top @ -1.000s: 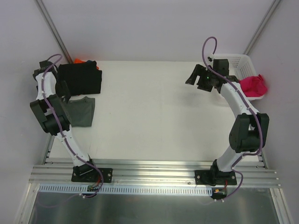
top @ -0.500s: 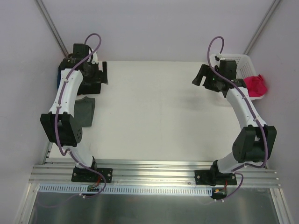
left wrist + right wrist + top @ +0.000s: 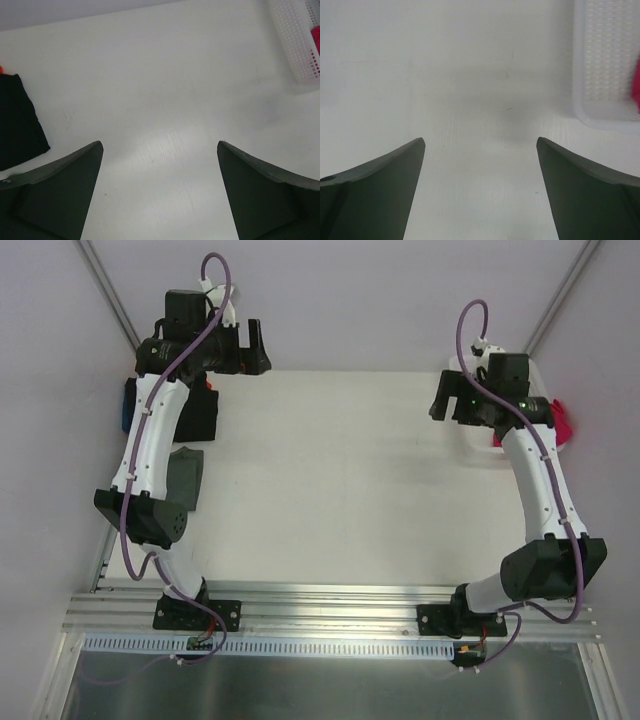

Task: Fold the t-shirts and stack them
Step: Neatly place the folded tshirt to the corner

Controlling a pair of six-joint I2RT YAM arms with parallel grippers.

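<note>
Found the left gripper (image 3: pixel 160 145) spread wide and empty, hovering over the far-left part of the white table (image 3: pixel 340 480). Found the right gripper (image 3: pixel 480 142) likewise wide apart, holding nothing, above bare table just beside the white lattice basket (image 3: pixel 605 60) at the far right. Saw the black t-shirt (image 3: pixel 200 418) lying flat at the far-left edge, partly hidden by the left arm (image 3: pixel 150 440), with slivers of blue cloth (image 3: pixel 130 405) and orange cloth (image 3: pixel 1 69) showing beside it. Noted the dark grey t-shirt (image 3: pixel 185 475) just nearer than the black one; could not tell whether the two touched. Spotted the magenta-pink t-shirt (image 3: pixel 563 425) in the basket, well apart from the others
</note>
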